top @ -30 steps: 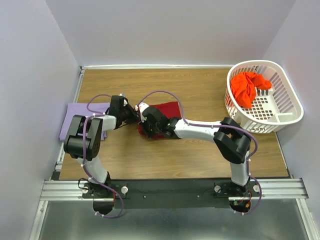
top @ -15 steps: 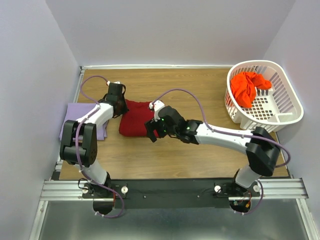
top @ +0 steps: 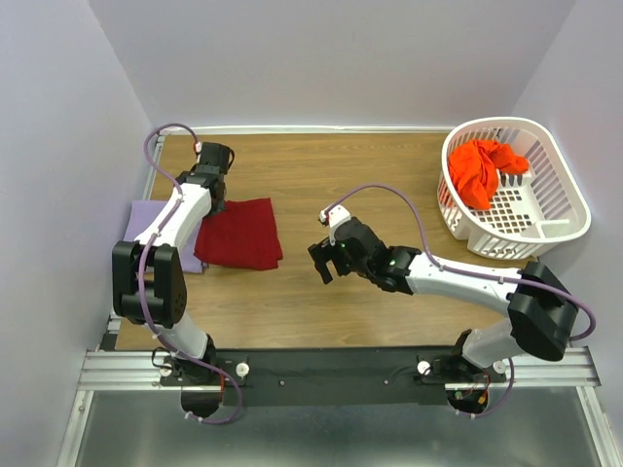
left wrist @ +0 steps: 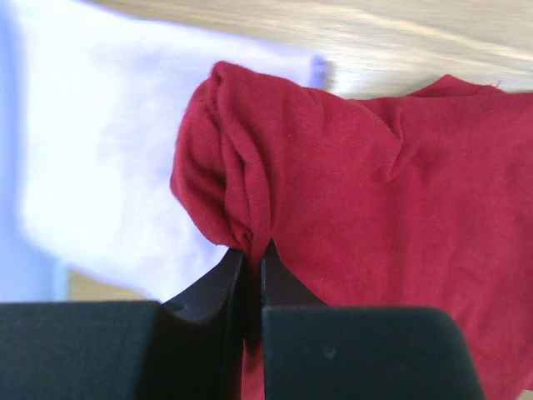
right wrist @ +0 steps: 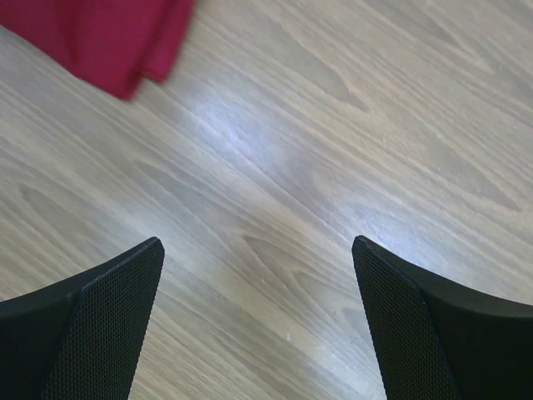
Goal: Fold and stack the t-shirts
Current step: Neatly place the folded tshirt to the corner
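Two shirts on the bench (top: 389, 175): left gripper (left wrist: 250, 254) pinches the red shirt (top: 240, 233) beside the purple shirt (top: 134, 216); right gripper (right wrist: 256, 242) hovers apart, spread wide.

Bright even overhead light, soft shadows. Rt wrist: glare on table (right wrist: 250, 133). Lt wrist: lavender t-shirt (left wrist: 108, 150) overexposed, blurred.

left tool (left wrist: 250, 252) clamped tight | right tool (right wrist: 256, 242) jaws spread wide

Folded shirt (top: 240, 233) overlapping flat shirt (top: 136, 232) left, third shirt (top: 479, 171) in basket (top: 563, 208) right
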Controlling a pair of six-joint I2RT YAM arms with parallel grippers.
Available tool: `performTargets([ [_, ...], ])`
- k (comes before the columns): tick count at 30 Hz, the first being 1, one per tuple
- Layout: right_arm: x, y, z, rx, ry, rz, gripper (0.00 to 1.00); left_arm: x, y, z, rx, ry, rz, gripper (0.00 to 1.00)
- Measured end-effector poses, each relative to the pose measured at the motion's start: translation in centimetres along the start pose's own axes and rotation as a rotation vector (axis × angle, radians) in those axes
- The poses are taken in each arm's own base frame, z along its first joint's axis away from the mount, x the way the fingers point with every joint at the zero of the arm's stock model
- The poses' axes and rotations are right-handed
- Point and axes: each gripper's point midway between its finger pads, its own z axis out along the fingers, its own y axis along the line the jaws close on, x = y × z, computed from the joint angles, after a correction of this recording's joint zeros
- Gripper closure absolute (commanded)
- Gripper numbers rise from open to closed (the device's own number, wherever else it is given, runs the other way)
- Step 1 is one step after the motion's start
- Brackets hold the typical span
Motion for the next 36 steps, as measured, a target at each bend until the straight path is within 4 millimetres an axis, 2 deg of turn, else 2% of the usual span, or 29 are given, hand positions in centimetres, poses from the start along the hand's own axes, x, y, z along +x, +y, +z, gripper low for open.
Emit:
performTargets([
  [4,1.2,-0.5,0.1,0.013,0.025,-0.002,0.0,-0.3,2.6,-1.0,-0.129,0.01,0.016,1.0],
  [10,1.5,-0.8,0.2,0.018,0.028,0.002,0.01,-0.1,6.1,-2.1,-0.31,0.023,0.037,1.0],
  [19,1.8,-0.9,0.3,0.02,0.028,0.003,0.01,-2.0,9.8,-3.4,-0.505,-0.035,0.082,1.0],
  [25,1.8,-1.1,0.3,0.026,0.026,0.006,0.01,-2.7,12.5,-2.9,-0.594,-0.039,0.058,1.0],
  [33,1.8,-1.1,0.4,0.028,0.029,0.006,0.01,-3.8,14.4,-2.6,-0.668,-0.07,0.036,1.0],
  [36,1.9,-1.2,0.5,0.029,0.031,0.005,0.01,-4.0,15.6,-1.9,-0.701,-0.074,0.005,1.0],
])
